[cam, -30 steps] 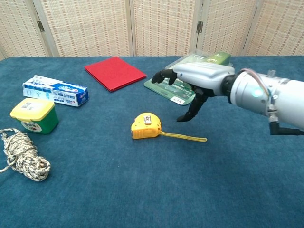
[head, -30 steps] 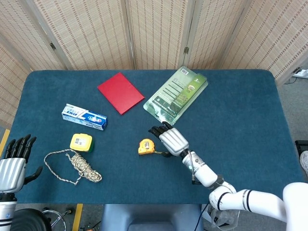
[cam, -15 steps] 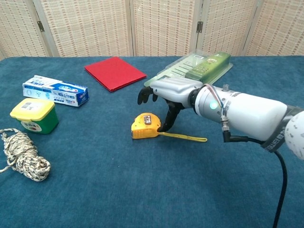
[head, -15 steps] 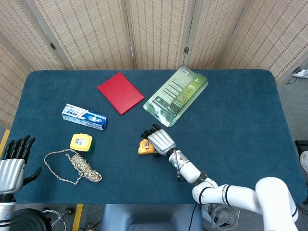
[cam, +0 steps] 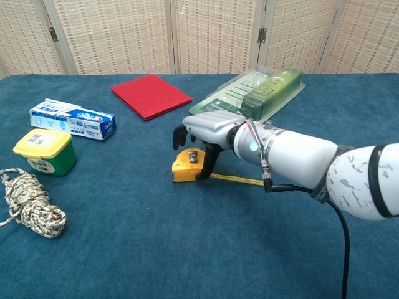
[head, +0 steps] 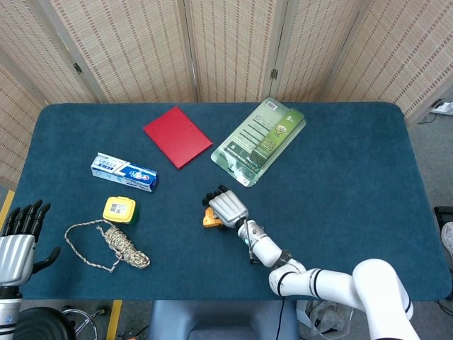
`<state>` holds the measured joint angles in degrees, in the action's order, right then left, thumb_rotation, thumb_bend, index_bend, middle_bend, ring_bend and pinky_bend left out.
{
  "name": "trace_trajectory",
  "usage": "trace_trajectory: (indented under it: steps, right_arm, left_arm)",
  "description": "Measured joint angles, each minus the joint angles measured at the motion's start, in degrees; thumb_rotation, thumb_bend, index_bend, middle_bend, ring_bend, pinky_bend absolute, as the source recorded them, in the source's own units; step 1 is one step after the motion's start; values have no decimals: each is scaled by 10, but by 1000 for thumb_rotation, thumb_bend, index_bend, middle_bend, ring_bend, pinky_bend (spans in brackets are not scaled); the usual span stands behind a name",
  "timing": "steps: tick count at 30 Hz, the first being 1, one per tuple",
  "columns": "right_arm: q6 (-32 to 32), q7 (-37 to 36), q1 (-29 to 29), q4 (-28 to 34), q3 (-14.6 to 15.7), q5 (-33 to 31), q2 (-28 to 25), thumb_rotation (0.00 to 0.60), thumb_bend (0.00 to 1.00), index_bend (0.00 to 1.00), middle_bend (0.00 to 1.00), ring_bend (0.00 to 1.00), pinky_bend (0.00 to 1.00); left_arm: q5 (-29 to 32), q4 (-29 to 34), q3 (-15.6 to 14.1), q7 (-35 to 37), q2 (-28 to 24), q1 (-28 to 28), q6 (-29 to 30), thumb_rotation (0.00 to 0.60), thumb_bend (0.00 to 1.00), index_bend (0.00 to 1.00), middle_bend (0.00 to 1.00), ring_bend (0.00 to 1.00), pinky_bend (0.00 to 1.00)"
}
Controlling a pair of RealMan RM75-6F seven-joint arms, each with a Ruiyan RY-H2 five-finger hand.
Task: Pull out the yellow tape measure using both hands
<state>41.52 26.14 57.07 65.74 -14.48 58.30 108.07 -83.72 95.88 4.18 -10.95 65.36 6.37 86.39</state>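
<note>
Yellow tape measure (cam: 187, 166) sits mid-table on the blue cloth (head: 340, 177), flat on its side. Yellow wrist strap attached to the case, lying on the cloth, long axis running toward robot's right in chest view. Right hand (cam: 206, 134) is over the case, palm down, fingers (cam: 181, 134) curled over the far/left side, thumb down against the strap side; contact looks like a loose grasp but can't tell if it's actually clamped. Left hand (head: 20, 237) at the table's near-left edge, well apart, fingers straight and spread, holding nothing. Near it: rope bundle (head: 117, 246), yellow-lidded green box (head: 119, 210), toothpaste box (head: 124, 171). Farther back: red booklet (head: 177, 136), green blister pack (head: 260, 140).
</note>
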Motion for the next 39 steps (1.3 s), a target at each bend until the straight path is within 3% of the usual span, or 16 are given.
trace_trajectory:
  steps: [10,23,30,39]
  right_arm:
    - [1,2,9,-20,2,-16,12,600,212,355,336,295,156]
    - [22,-8,4,-12,-1,-21,9,600,212,591,528,422,199]
    - [31,-18,-15,58,-5,-31,-51,600,211,622,553,444,199]
    - [46,-35,-41,155,-17,-63,-154,600,212,631,558,449,199]
  left_arm:
    - [1,-6,0,4,3,-2,1,600,311,47,63,87,74]
    - [-8,-4,7,0,2,12,-6,600,313,53,63,95,76]
    - [-21,7,19,13,12,44,-32,600,327,65,63,128,109]
    - [-8,62,64,33,39,125,-106,600,375,77,70,148,79]
